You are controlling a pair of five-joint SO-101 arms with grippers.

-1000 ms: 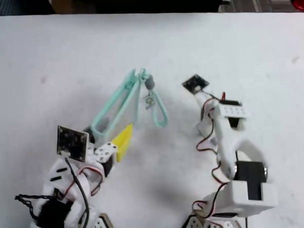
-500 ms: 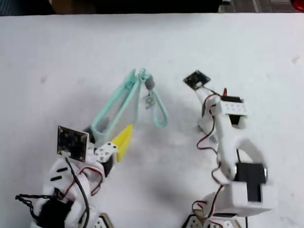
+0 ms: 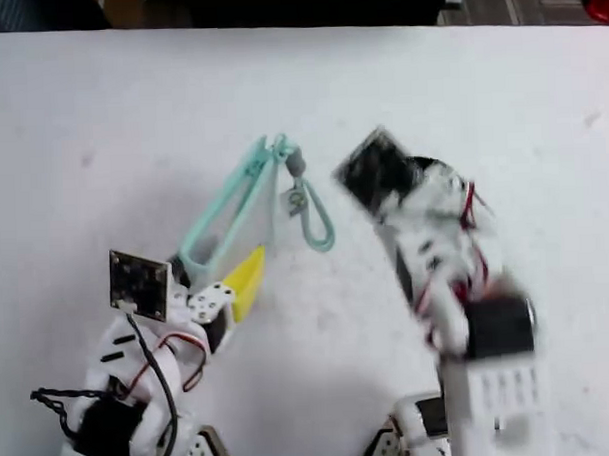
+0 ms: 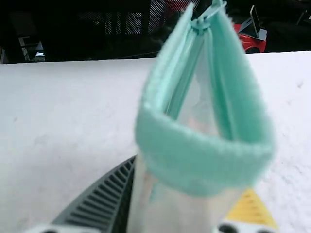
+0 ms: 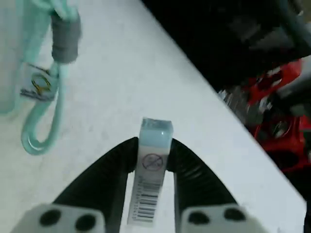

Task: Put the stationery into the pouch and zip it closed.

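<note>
Black fingers of the right gripper (image 5: 151,150) pinch a small white stick (image 5: 156,128) over the table (image 3: 100,105), near the pouch's strap (image 5: 39,126). Beyond, the left gripper (image 4: 182,208) clamps one end of the mint pouch (image 4: 204,155), whose zip mouth gapes.

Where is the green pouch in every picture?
High view: the pouch slants across the middle of the table, away from the left gripper.
Left wrist view: the pouch stands close up, straight ahead of the camera.
Right wrist view: its clear edge and mint loop lie beyond the right gripper and its labelled stick.
Shared landmark: the white table beneath.
</note>
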